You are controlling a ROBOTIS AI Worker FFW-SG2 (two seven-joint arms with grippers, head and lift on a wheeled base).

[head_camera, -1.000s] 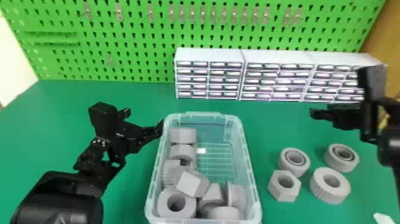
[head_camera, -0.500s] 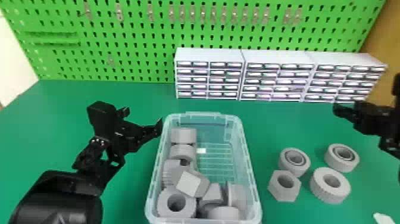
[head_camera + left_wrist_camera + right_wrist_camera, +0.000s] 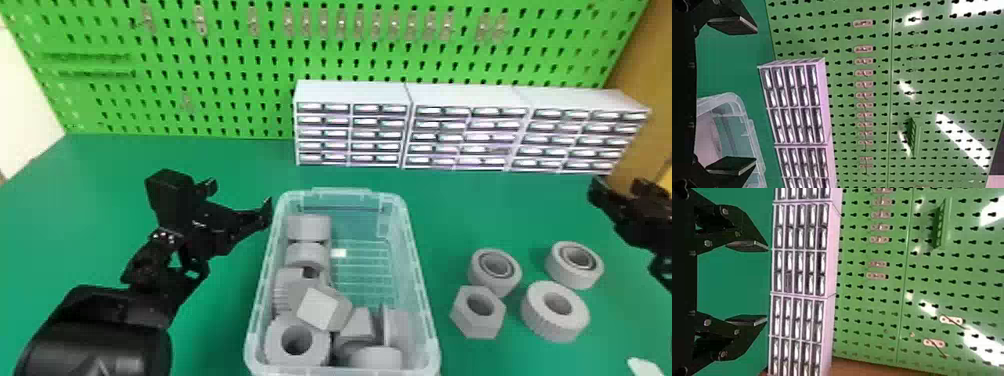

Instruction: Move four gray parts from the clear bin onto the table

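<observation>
Gray parts (image 3: 477,327) in head view: four toward the counter's (image 3: 225,160) right edge, more inside the clear bin (image 3: 427,320), between my left fingers (image 3: 252,218) and right fingers (image 3: 607,200). Left wrist view: fingers wide apart, empty. Right wrist view: half parted, empty.

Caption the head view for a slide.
Four gray parts on the table, right of the clear bin holding more; left gripper and right gripper open on either side.
</observation>
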